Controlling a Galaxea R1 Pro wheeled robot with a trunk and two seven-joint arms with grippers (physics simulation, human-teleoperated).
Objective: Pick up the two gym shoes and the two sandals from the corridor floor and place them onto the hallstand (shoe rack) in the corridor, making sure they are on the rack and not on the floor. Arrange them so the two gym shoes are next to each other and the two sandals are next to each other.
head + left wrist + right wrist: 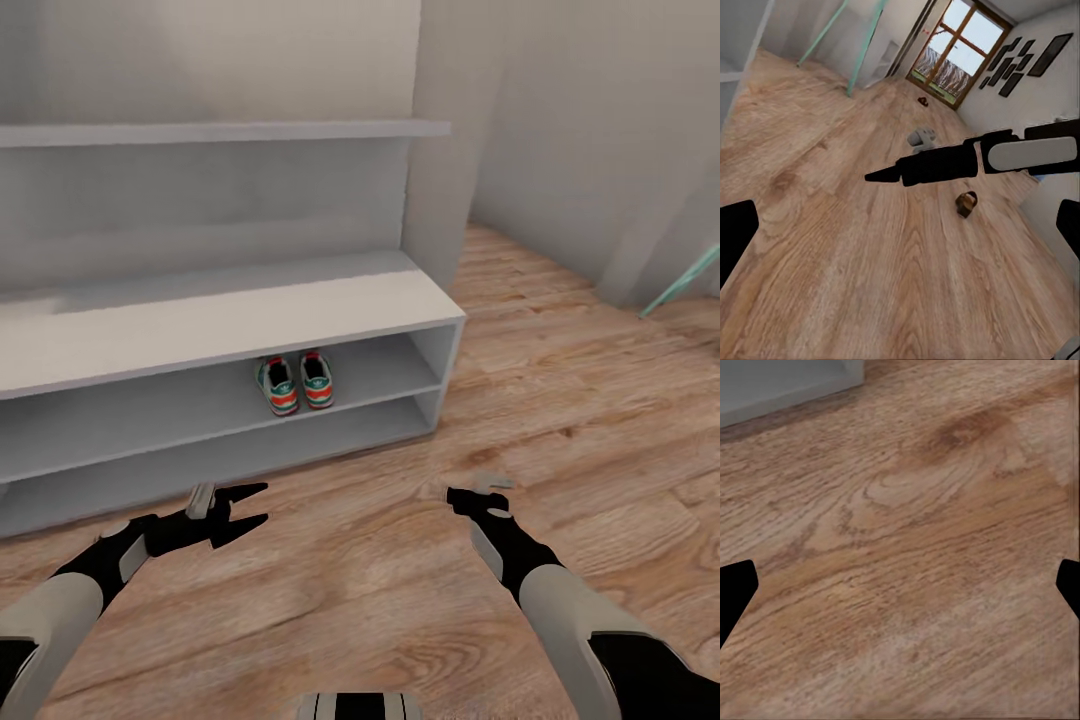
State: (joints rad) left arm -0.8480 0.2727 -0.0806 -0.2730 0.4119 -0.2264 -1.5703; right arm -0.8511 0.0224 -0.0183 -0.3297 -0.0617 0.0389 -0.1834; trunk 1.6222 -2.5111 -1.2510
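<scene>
Pair of white sneakers side by side, touching or nearly so, on the upper of two shelf compartments of the grey shoe rack, heels with red-orange patches facing outward, toward the right end of the unit. Lower compartment bare where visible. Wall shelf above the rack's grey back panel.

Left pincer low over the wood floor just in front of the rack, fingers spread, released, grasping nothing. Right pincer also low over the floor, further right, well apart from the left; fingers parted in its wrist view, black tips at both edges with bare planks between; nothing held.

From the left wrist view: one brown sandal lying on the floor down the corridor, beyond the right arm's black finger. Small dark item further off near a window; too small to identify. Pale grey object between them, unclear. Teal rods leaning by the wall.
</scene>
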